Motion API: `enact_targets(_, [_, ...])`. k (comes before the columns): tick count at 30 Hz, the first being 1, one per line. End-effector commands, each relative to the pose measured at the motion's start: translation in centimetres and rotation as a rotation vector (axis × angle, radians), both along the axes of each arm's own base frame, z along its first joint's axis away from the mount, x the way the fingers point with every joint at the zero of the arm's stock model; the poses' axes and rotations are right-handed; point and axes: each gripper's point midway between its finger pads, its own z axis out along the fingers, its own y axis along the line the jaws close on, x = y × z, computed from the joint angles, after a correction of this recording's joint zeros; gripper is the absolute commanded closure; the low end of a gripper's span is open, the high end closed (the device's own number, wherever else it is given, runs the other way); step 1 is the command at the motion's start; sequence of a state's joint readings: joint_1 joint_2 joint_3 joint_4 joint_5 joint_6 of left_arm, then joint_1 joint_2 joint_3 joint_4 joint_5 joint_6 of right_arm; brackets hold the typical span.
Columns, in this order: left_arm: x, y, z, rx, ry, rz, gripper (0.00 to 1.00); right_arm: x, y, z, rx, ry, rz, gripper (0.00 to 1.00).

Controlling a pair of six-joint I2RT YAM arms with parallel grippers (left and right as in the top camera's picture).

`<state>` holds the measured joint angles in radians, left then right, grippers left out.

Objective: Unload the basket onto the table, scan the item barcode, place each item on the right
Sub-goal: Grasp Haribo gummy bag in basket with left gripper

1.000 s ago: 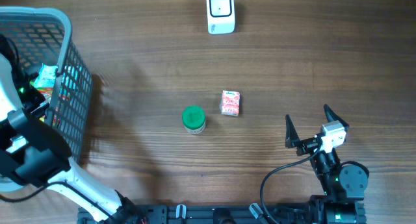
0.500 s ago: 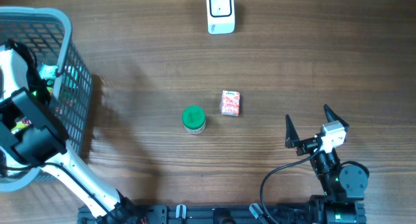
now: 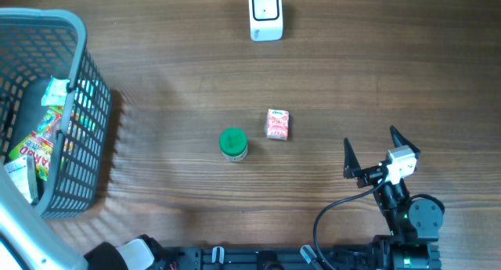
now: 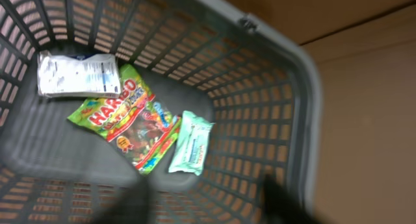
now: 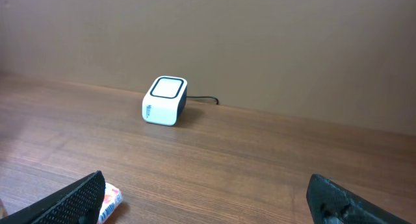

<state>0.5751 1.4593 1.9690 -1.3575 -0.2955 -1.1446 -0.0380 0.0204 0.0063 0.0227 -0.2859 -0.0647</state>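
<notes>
The white barcode scanner (image 3: 265, 14) stands at the table's far edge and also shows in the right wrist view as the scanner (image 5: 165, 100). A grey basket (image 3: 78, 35) at the left holds a Haribo bag (image 4: 127, 123), a white packet (image 4: 78, 73) and a mint-green packet (image 4: 190, 143). My left gripper (image 4: 205, 198) hangs above the basket's inside, blurred, its fingers apart and nothing between them. My right gripper (image 3: 369, 154) rests open at the front right, holding nothing.
A green-lidded jar (image 3: 233, 143) and a small red box (image 3: 278, 124) stand mid-table; the box's end (image 5: 109, 199) peeks past my right gripper's left finger. The left arm's white link (image 3: 16, 223) crosses the front left corner.
The left arm has risen out of the basket and turned its wrist above it. The packets still lie in the basket. The right arm has not moved.
</notes>
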Motion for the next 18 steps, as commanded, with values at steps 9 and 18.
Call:
enact_targets(9, [0.3, 0.6, -20.4, -0.449, 0.305, 0.582, 0.00, 0.0, 0.0, 0.1, 0.014, -0.003, -0.001, 0.00])
enact_targets(18, [2.0, 1.7, -32.5, -0.501, 0.479, 0.599, 0.00, 0.0, 0.0, 0.1, 0.014, -0.003, -0.002, 0.00])
